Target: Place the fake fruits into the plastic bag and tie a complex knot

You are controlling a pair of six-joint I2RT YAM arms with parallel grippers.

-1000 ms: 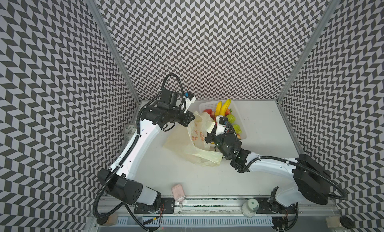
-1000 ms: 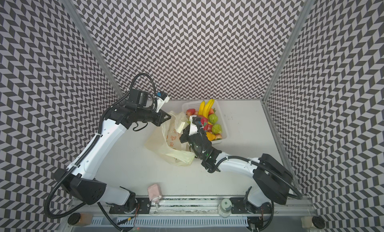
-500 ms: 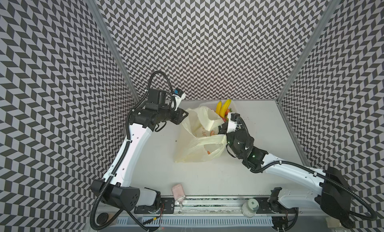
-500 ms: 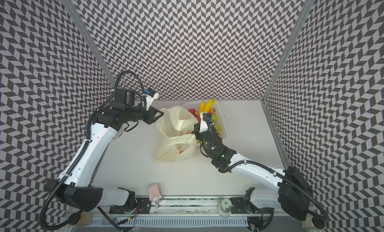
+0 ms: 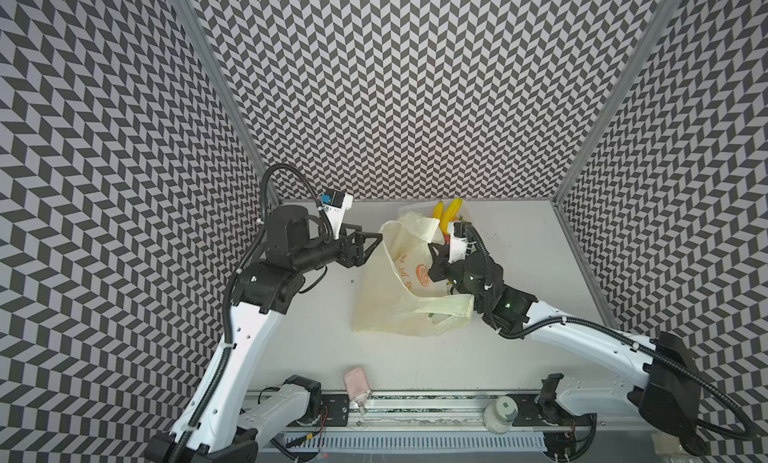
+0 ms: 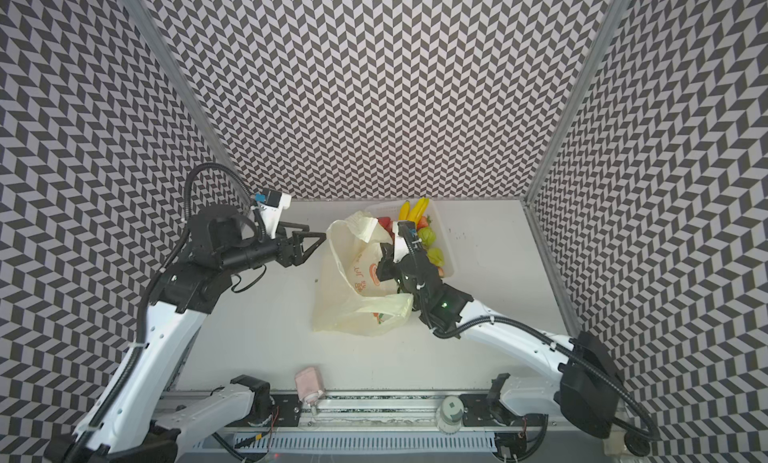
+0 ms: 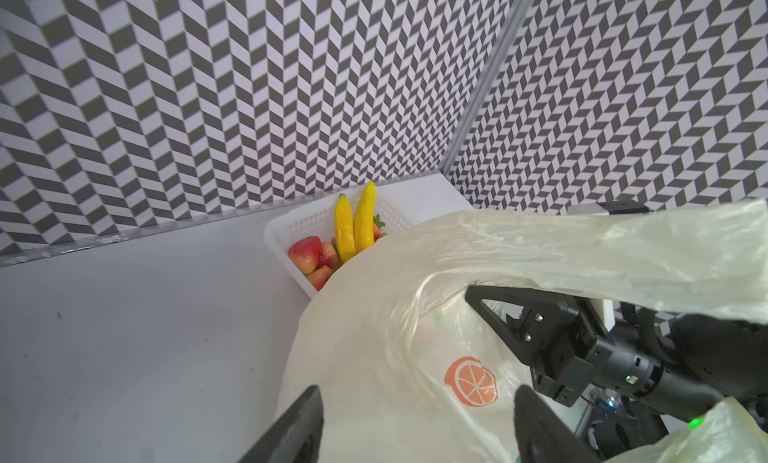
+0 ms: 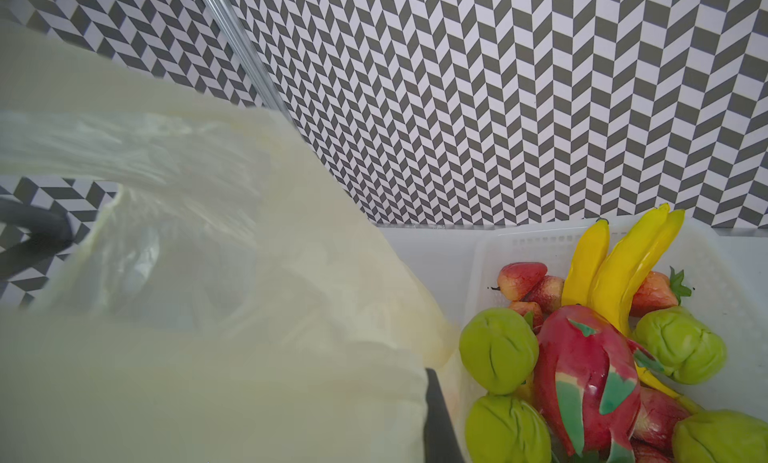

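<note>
Evidently thin, slick film to deal with: plastic bag (image 5: 386, 307), pale yellow with an orange-fruit print, slumped on the counter (image 5: 316, 328) near the middle, mouth lifted, just beside the white perforated basket (image 7: 307, 226). Light and floppy by the look of it; no shape of its own, likely to collapse or slide out of a shallow pinch. Best taken by a bunched handle strip (image 7: 602, 253) or a fold of the rim, never by the flat side panel.

Fake fruits (image 6: 427, 235) not in the bag but piled in the basket: yellow bananas (image 7: 353, 224), red dragon fruit (image 8: 582, 373), bumpy green fruits (image 8: 498, 351), strawberries. Glossy, hard-looking, rounded; probably light yet prone to rolling or squirting out of a grip, so better gripped across the middle.

Left end effector (image 7: 417, 392): jaws spread wide, empty, tips right at the bag's side away from the basket; contact with the film impossible to tell. Right end effector (image 7: 482, 301): clenched at the rim on the basket side, beneath the taut handle strip, apparently pinching film and holding the mouth up; exact bite hidden behind the bag in the right wrist view.
</note>
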